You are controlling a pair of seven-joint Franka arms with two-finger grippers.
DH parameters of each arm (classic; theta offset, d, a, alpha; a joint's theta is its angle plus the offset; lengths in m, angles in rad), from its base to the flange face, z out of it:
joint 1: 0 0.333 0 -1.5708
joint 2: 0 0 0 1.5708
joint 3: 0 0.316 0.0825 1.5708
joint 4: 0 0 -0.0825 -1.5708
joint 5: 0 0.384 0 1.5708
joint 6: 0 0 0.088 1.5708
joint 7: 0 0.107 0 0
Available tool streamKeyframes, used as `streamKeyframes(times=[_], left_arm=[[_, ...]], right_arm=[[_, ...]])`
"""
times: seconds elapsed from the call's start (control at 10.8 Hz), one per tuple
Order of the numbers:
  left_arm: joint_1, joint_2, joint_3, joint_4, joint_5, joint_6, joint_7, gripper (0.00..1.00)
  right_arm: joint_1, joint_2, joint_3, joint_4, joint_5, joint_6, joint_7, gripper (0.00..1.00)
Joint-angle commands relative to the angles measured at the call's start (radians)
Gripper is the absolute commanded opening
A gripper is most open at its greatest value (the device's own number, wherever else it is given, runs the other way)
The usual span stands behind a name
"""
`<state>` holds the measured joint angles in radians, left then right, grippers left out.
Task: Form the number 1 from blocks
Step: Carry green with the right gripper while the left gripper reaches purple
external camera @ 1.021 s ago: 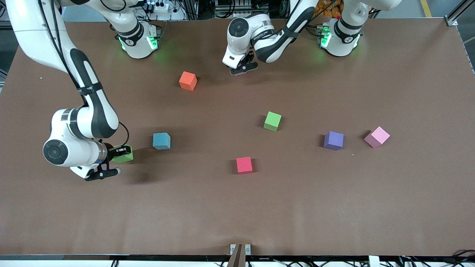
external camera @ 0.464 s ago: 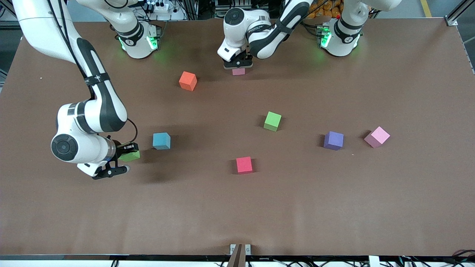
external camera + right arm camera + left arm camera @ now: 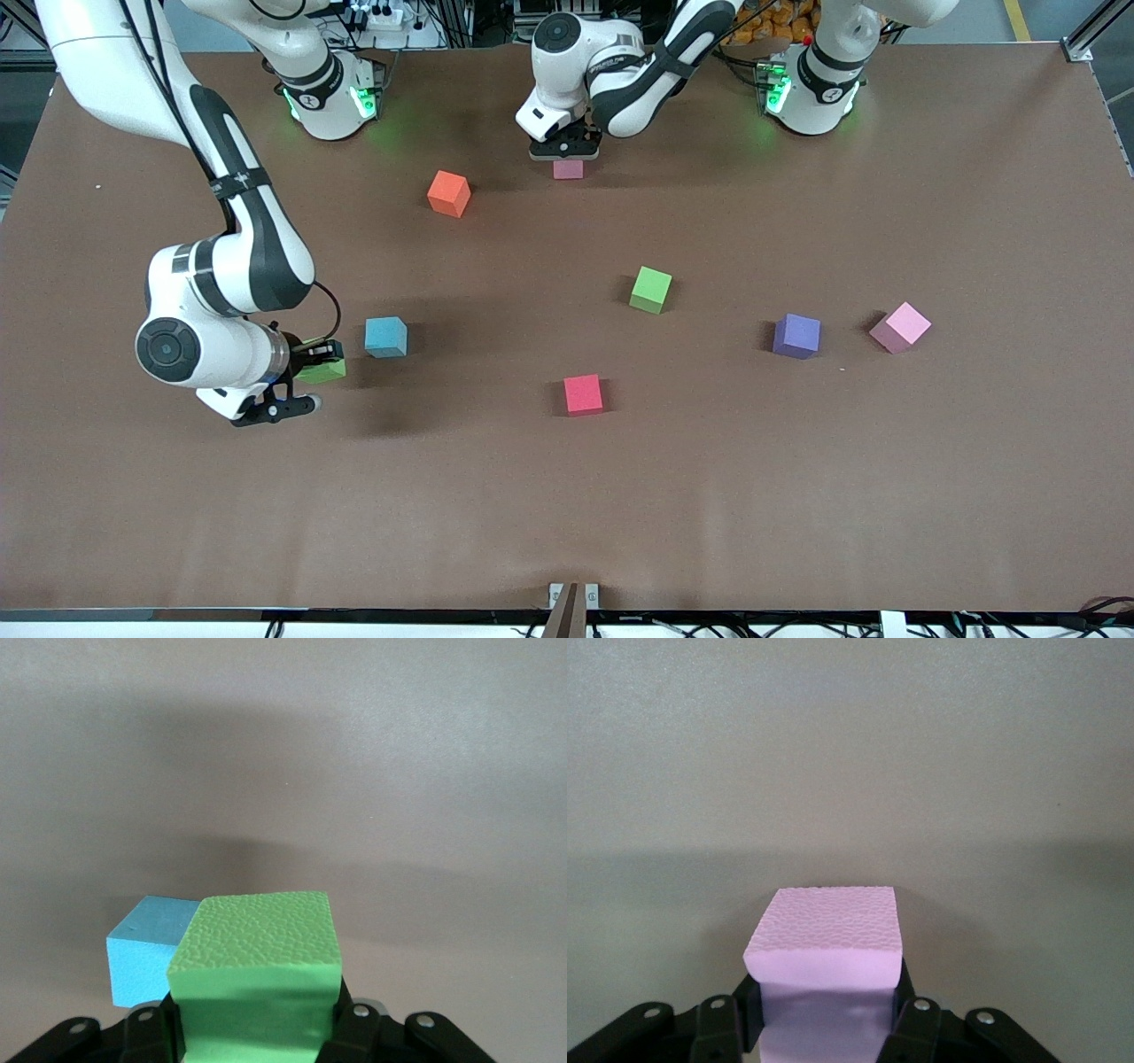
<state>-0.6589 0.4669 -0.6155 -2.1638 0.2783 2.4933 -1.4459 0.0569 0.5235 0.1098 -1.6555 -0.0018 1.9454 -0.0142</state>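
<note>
**Two blocks gripped, the figure not yet begun**

Front view: the left gripper (image 3: 564, 152) clenches a pink block (image 3: 568, 169) near the table's (image 3: 974, 496) edge by the bases; the right gripper (image 3: 306, 377) clasps a green block (image 3: 323, 371) just beside the light blue block (image 3: 386, 337). Carry it clear of that neighbour.

Left wrist view: pink block (image 3: 824, 943) squarely pinched, bare table around.

Right wrist view: green block (image 3: 255, 970) held, light blue block (image 3: 146, 948) close by.

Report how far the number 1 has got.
Done: nothing yet; no blocks are lined up. In hand: the left gripper is shut on a pink block, and the right gripper is shut on a green block beside the light blue block. Left: the orange block, second green block, red block, purple block and second pink block lie scattered.
</note>
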Motion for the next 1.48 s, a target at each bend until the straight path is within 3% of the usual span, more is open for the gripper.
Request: streamKeyframes(times=[0.0, 0.28, 0.65, 1.11, 1.21, 1.39], left_arm=[[-0.007, 0.012, 0.016, -0.007, 0.035, 0.018, -0.017, 1.00], [0.019, -0.034, 0.014, -0.001, 0.021, 0.015, -0.135, 1.00], [0.213, -0.169, 0.005, -0.010, 0.018, 0.002, -0.179, 1.00], [0.508, -0.206, 0.016, 0.004, 0.019, 0.004, 0.278, 1.00], [0.550, -0.206, 0.028, 0.004, 0.019, 0.002, 0.365, 1.00], [0.556, -0.202, 0.129, 0.004, 0.019, 0.004, 0.558, 1.00]], right_arm=[[0.004, -0.019, 0.001, 0.005, 0.031, -0.029, 0.022, 0.12], [0.038, -0.019, 0.001, 0.014, 0.036, -0.034, 0.077, 0.12], [0.187, -0.019, -0.001, 0.010, 0.036, 0.006, 0.306, 0.09], [0.392, -0.048, -0.001, -0.018, 0.092, 0.029, 0.564, 0.08], [0.432, -0.057, -0.001, -0.058, 0.092, 0.091, 0.609, 0.08], [0.519, -0.065, -0.001, -0.124, 0.092, 0.208, 0.684, 0.08]])
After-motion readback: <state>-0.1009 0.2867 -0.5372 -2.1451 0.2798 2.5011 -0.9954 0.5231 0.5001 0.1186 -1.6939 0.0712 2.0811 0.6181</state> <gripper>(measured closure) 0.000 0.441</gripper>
